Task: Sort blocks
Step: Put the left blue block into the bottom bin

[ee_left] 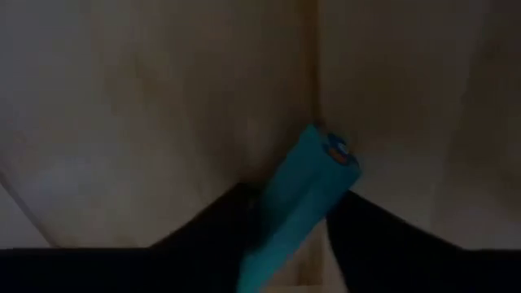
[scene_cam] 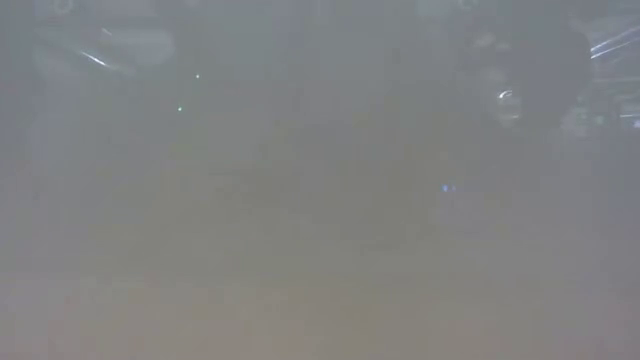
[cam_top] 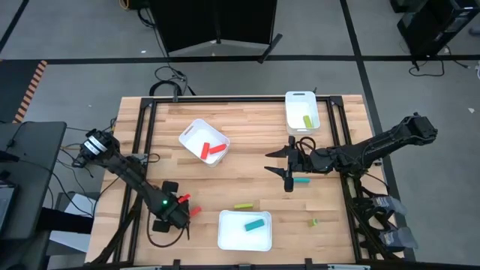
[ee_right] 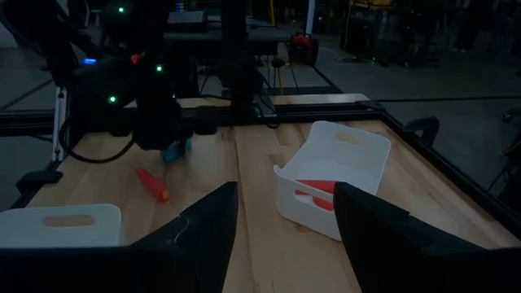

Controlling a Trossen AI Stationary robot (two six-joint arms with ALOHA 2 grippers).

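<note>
My left gripper point(cam_top: 171, 215) is at the near left of the table, shut on a teal block point(ee_left: 313, 183). That block also shows under the gripper in the right wrist view point(ee_right: 173, 150). A red-orange block point(cam_top: 195, 211) lies on the wood just beside this gripper. My right gripper point(cam_top: 279, 171) hovers open over the middle right of the table, and a teal block point(cam_top: 301, 180) lies close by its near finger. Its fingers point(ee_right: 207, 224) face the tray of red blocks. A yellow-green block point(cam_top: 244, 205) and a smaller one point(cam_top: 314, 222) lie loose on the table. The low view shows only haze. My left gripper pinches the teal block between its two fingers point(ee_left: 220, 216). The block's end point(ee_left: 334, 155) sticks out forward past the fingertips. The gripper comes at it from above, and the block hangs low over the wood; I cannot tell whether it touches the table.
Three white trays stand on the table. One left of centre point(cam_top: 196, 129) holds red blocks, one at the far edge point(cam_top: 300, 97) holds a yellow-green block, and one at the near edge point(cam_top: 229, 238) holds a teal block. Black frame rails run along the table's sides.
</note>
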